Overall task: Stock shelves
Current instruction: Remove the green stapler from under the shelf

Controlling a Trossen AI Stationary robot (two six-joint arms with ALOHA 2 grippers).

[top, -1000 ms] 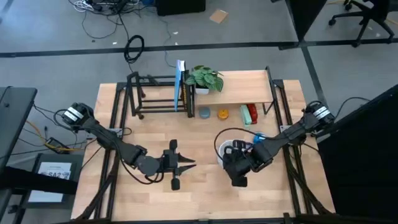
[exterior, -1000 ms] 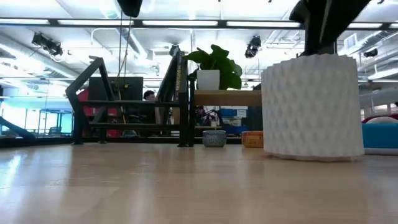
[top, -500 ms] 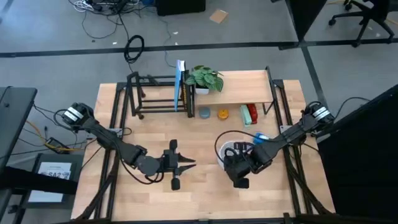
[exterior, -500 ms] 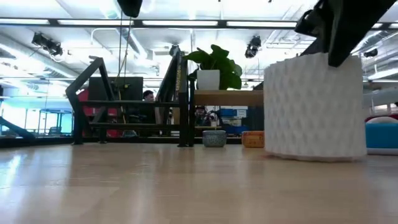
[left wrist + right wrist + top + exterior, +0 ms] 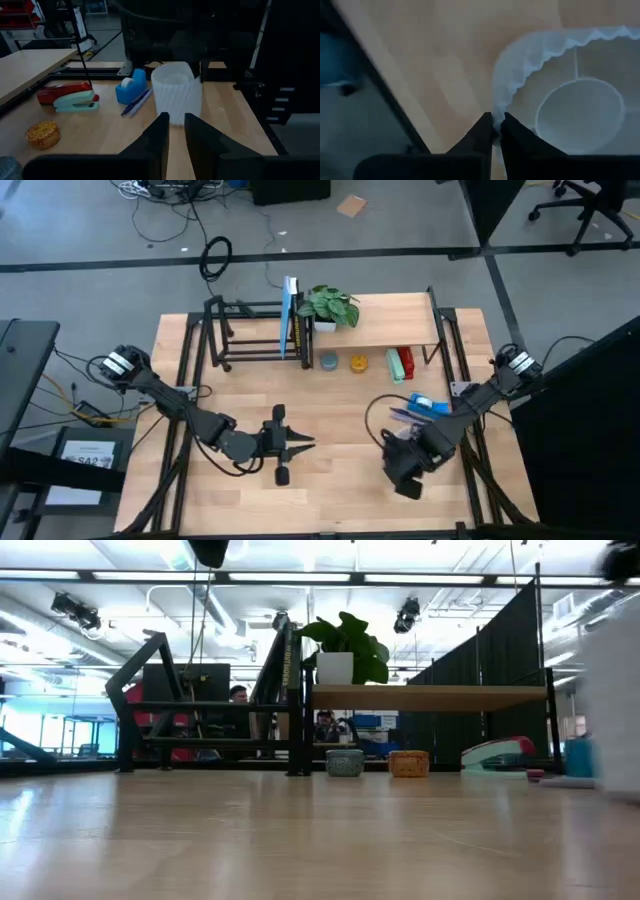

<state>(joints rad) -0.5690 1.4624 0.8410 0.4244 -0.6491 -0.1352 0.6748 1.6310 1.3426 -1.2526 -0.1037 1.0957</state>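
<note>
Right gripper [image 5: 493, 131] pinches the white textured pot's [image 5: 177, 98] rim at the table's [image 5: 330, 490] near right, not yet shelved; the plank-top shelf [image 5: 395, 320] holds only a plant [image 5: 328, 306]. Left gripper [image 5: 300, 444] waits narrow, empty.

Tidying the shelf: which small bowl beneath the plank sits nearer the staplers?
The orange bowl, beside the staplers; the grey bowl sits beyond it, towards the black rack.

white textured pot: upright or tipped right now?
Upright. The white pot stands on its base on the table, opening up; right hand pinches its rim.
</note>
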